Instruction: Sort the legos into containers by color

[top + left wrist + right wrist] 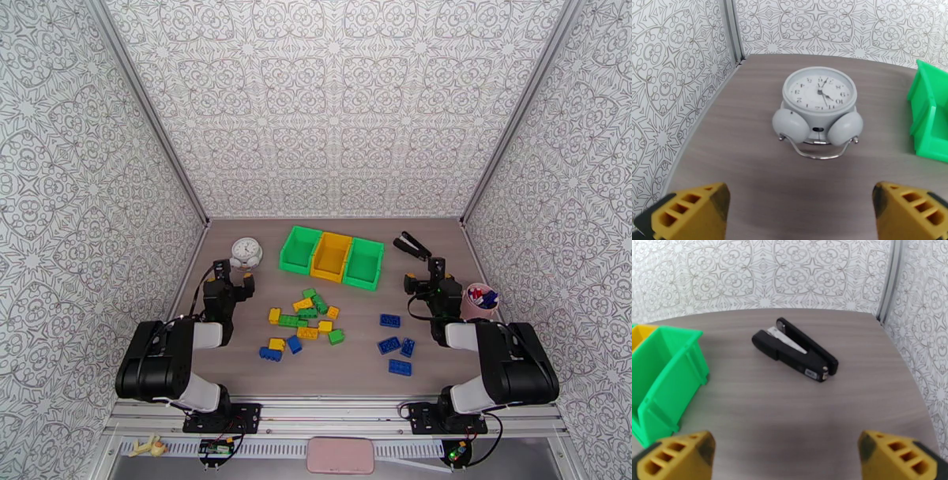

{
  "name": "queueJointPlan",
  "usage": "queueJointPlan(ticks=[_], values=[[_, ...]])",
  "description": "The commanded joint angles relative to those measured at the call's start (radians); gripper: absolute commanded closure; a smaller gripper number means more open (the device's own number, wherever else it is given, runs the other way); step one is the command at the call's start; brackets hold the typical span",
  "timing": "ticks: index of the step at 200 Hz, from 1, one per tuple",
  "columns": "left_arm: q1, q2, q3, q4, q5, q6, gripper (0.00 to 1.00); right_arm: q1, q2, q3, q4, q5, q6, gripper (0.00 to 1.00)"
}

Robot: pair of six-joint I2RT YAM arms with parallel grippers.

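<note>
The legos (294, 320) are small bumpy bricks, yellow, green and blue. They lie loose in the middle of the table (355, 379). Behind them sit the bins (330, 274): green, yellow, green. The left gripper (800, 197) and right gripper (788, 445) are wide open, holding nothing.

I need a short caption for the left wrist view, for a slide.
Open left gripper facing a white alarm clock on the table, green bin at right.

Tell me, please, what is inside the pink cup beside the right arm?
The pink cup holds small coloured bits in red, blue and white, seen from above. They cover whatever lies deeper, and the cup's bottom is hidden.
</note>
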Motion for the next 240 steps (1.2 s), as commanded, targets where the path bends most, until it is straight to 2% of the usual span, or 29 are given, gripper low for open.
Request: queueJointPlan(ticks=[1,168,209,240], values=[[-0.003,0.002,0.020,-0.011,-0.007,0.010,0.00,0.000,0.005,0.023,-0.016,-0.010,-0.002,0.00],[-0.008,-0.011,0.015,-0.010,-0.015,0.015,0.00,0.002,-0.012,0.015,-0.015,-0.021,-0.009,0.00],[-0.056,-0.147,0.029,-0.141,-0.048,0.063,0.00,0.015,-0.151,0.024,-0.146,-0.005,-0.022,0.00],[-0.161,-0.278,0.038,-0.216,-0.067,0.167,0.00,0.066,-0.271,0.068,-0.345,0.074,-0.007,0.00]])
